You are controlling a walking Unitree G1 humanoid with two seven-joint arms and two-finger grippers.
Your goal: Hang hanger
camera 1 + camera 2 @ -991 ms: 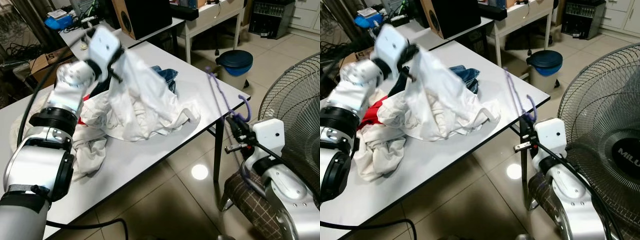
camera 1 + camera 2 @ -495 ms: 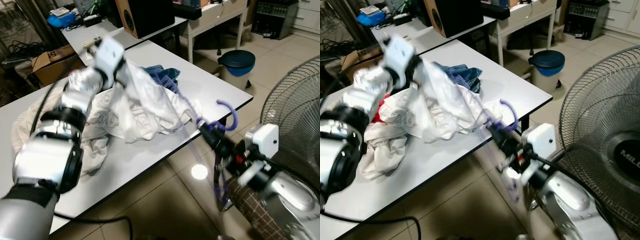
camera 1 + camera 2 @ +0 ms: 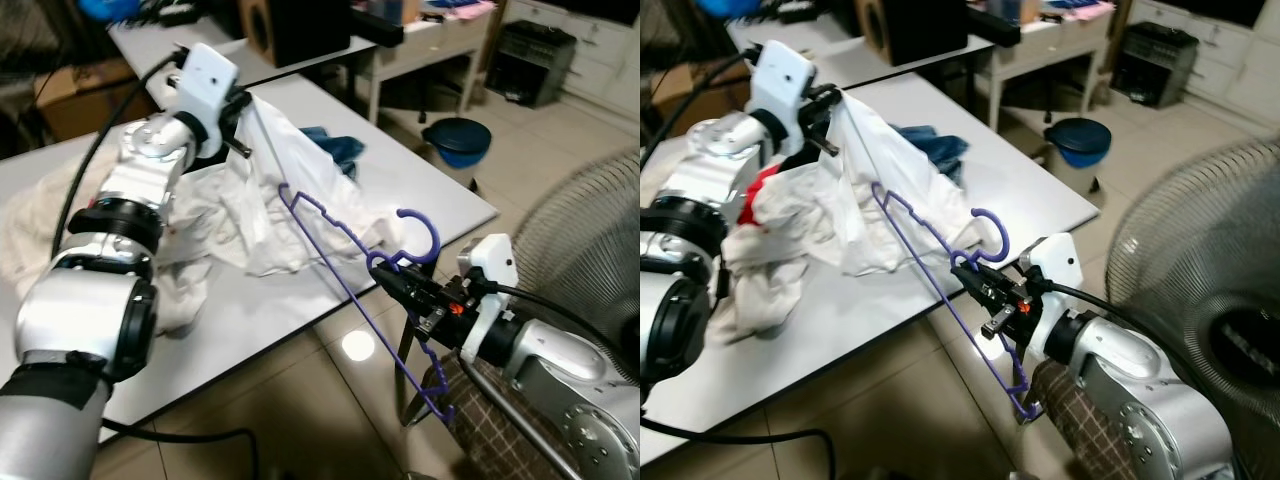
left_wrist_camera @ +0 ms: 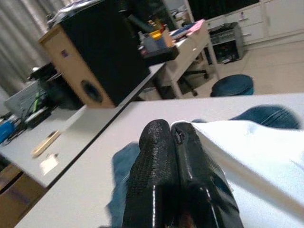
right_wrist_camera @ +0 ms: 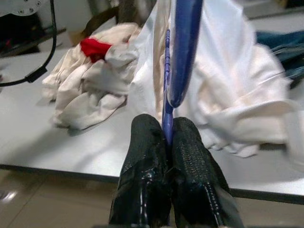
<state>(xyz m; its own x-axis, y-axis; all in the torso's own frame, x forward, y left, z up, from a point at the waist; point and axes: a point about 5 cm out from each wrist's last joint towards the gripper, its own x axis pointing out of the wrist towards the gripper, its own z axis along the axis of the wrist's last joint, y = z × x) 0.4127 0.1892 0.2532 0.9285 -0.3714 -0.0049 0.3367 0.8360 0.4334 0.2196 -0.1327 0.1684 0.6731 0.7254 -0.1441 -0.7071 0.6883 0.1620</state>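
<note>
The right gripper (image 3: 385,268) has swung the purple hanger (image 3: 340,265) in over the white table (image 3: 440,195) edge, fingers clenched on its neck. The left gripper (image 4: 173,137), pinched on the white shirt (image 3: 300,180), holds it lifted above the clothes pile (image 3: 190,270).

— Nearest: a white worktop (image 3: 300,300), corner pointing toward a tiled floor (image 3: 330,420).
— On top?
— A heap of white laundry (image 3: 270,215), spread across the middle. One white garment (image 3: 290,160) pulled up off the heap at a corner, the rest resting on the surface. A red piece (image 3: 762,190) tucked among the white. Blue denim (image 3: 335,148) at the far side of the heap, touching it.
— And behind?
— A second white worktop (image 3: 205,45), carrying a dark wood-sided speaker (image 3: 290,25).
— On the floor?
— A blue-lidded bin (image 3: 455,140) beyond the corner, and a standing fan (image 3: 590,240) to the right.
</note>
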